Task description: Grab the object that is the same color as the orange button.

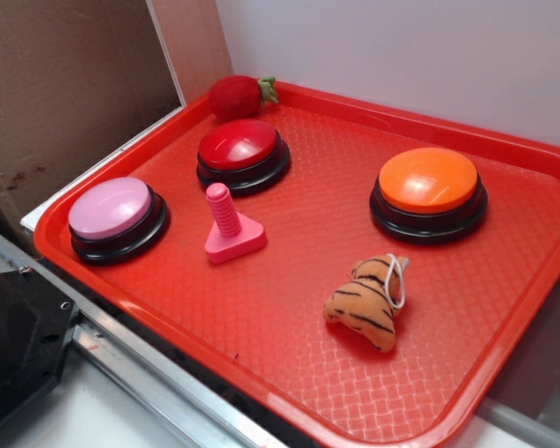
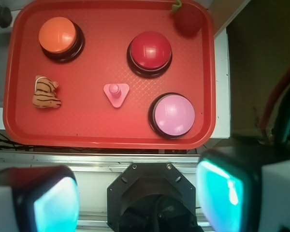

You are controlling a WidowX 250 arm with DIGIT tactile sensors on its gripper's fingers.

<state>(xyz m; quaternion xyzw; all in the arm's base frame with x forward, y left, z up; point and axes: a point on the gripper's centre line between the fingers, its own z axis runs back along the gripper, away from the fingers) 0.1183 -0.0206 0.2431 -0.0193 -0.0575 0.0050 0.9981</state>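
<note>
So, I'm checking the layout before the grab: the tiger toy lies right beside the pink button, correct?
No. The tiger toy lies near the orange button, not the pink button, which sits at the tray's opposite end. The wrist view shows this plainly, and the exterior view agrees.

Red tray (image 1: pixel 504 317) with raised rim and textured floor. On it: red-topped button (image 1: pixel 242 154) near the back, pink-topped button (image 1: pixel 118 217) at the left edge, pink plastic screw (image 1: pixel 231 227) upright on its triangular base between them. Red plush strawberry (image 1: pixel 239 96) against the back rim. Brown cardboard (image 1: pixel 65 93) behind.
</note>
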